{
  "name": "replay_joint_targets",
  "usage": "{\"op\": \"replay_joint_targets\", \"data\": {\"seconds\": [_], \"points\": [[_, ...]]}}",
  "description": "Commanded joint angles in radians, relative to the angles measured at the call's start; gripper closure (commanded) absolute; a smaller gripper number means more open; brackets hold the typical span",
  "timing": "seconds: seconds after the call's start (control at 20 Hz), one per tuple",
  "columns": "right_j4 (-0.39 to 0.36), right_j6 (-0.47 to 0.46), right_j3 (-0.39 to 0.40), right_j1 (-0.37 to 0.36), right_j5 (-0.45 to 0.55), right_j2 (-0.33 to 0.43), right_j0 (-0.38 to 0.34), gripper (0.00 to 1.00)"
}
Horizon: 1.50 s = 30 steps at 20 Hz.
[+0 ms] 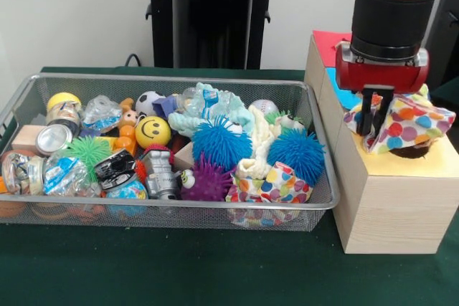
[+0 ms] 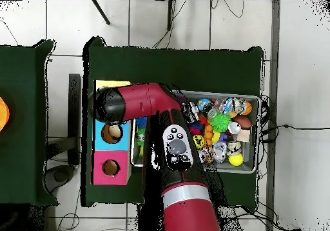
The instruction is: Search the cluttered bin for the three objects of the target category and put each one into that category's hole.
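My gripper (image 1: 372,123) hangs over the yellow end of the wooden sorting box (image 1: 391,206), at the right of the front view. It is shut on a polka-dot cloth (image 1: 412,120), which drapes over the dark hole (image 1: 414,153) in the yellow top. A second polka-dot cloth (image 1: 276,184) lies in the front right corner of the wire bin (image 1: 143,205). A white cloth (image 1: 262,145) and a pale blue scrunchie (image 1: 215,105) lie behind it. In the overhead view the arm (image 2: 174,151) hides the gripper and the yellow section.
The bin also holds two blue spiky balls (image 1: 221,141), a purple one (image 1: 208,180), a smiley ball (image 1: 153,132), cans (image 1: 52,139) and a toy robot (image 1: 160,175). The box's blue hole (image 2: 111,133) and pink hole (image 2: 111,168) show from overhead. The box stands against the bin's side.
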Motion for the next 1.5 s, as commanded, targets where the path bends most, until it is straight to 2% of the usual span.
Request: {"op": "replay_joint_targets", "data": {"seconds": [0.05, 0.2, 0.6, 0.8, 0.95, 1.5], "points": [[-0.021, 0.130, 0.108, 0.035, -0.091, -0.015, 0.044, 1.00], [-0.016, 0.165, 0.060, 0.076, -0.097, -0.041, 0.084, 1.00], [0.023, 0.158, -0.075, 0.165, -0.060, -0.063, 0.121, 1.00], [0.037, 0.163, -0.110, 0.187, -0.050, -0.076, 0.140, 1.00], [0.036, 0.142, -0.135, 0.215, -0.060, -0.081, 0.137, 1.00], [-0.020, 0.066, -0.230, 0.377, -0.195, -0.074, 0.088, 1.00]]}}
